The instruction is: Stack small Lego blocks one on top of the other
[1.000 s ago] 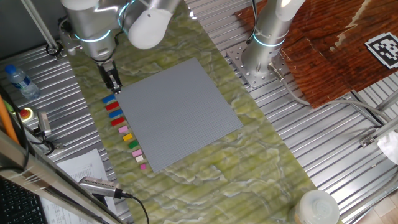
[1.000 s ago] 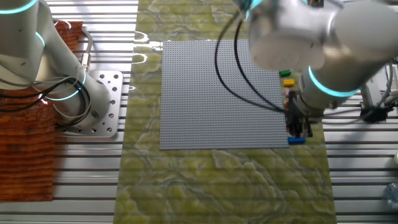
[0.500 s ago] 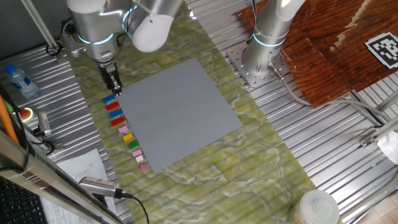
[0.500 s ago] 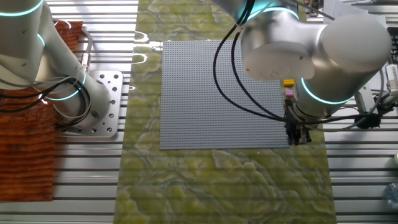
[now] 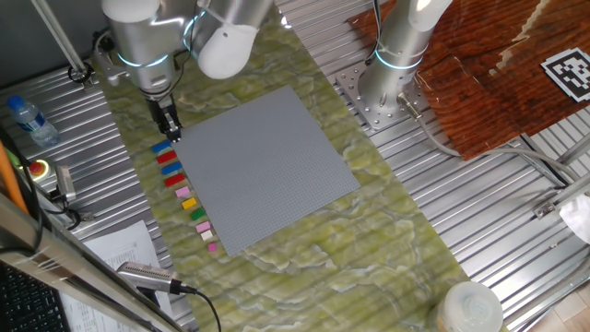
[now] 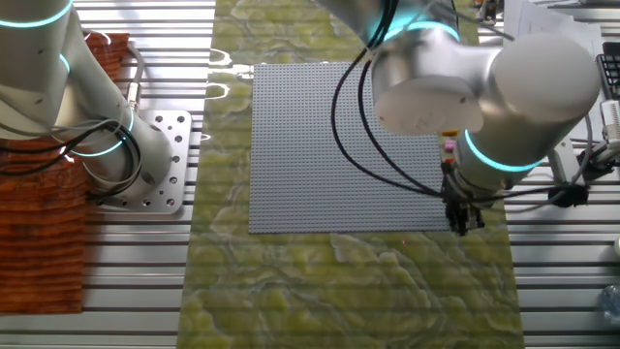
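Note:
A row of small Lego blocks lies on the green mat along the left edge of the grey baseplate point(image 5: 263, 166): a blue block point(image 5: 162, 147) at the far end, then a red, another blue and another red block point(image 5: 168, 159), a pink one point(image 5: 182, 192), a yellow one point(image 5: 188, 203), a green one point(image 5: 196, 213) and more pink ones point(image 5: 203, 226). My gripper point(image 5: 169, 130) hangs point-down just beyond the far blue block, its jaws a narrow gap apart and empty. In the other fixed view the gripper point(image 6: 463, 221) and arm hide most of the row; one pink block point(image 6: 449, 145) shows.
A second arm's base point(image 5: 387, 88) stands on the metal table beyond the baseplate. A water bottle point(image 5: 26, 118), a red button point(image 5: 38, 169) and papers point(image 5: 120, 247) lie at the left. A white container point(image 5: 470, 306) sits at the front right.
The gripper has dropped and shifted slightly toward the blue end of the row. In the other fixed view the arm now covers the blue and green blocks. No block has moved.

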Robot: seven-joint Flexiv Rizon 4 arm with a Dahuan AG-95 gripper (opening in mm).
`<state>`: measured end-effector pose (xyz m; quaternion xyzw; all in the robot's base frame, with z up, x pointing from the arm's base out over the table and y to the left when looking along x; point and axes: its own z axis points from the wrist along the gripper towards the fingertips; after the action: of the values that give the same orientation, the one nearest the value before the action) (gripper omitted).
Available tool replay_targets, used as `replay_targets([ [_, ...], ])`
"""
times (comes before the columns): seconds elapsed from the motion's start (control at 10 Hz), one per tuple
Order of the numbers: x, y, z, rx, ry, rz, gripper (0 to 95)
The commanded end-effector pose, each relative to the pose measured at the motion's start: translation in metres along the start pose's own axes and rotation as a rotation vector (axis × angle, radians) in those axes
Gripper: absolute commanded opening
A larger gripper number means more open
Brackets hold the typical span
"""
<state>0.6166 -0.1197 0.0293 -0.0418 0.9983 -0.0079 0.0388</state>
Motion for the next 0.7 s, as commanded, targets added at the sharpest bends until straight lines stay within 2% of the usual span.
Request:
replay_targets([
  [0.1,0.000,-0.002,0.003,-0.001,-0.011,-0.003,38.0],
  [0.4,-0.004,-0.002,0.006,0.001,-0.018,-0.004,38.0],
  [0.7,-0.014,0.000,0.008,0.009,-0.014,0.002,38.0],
])
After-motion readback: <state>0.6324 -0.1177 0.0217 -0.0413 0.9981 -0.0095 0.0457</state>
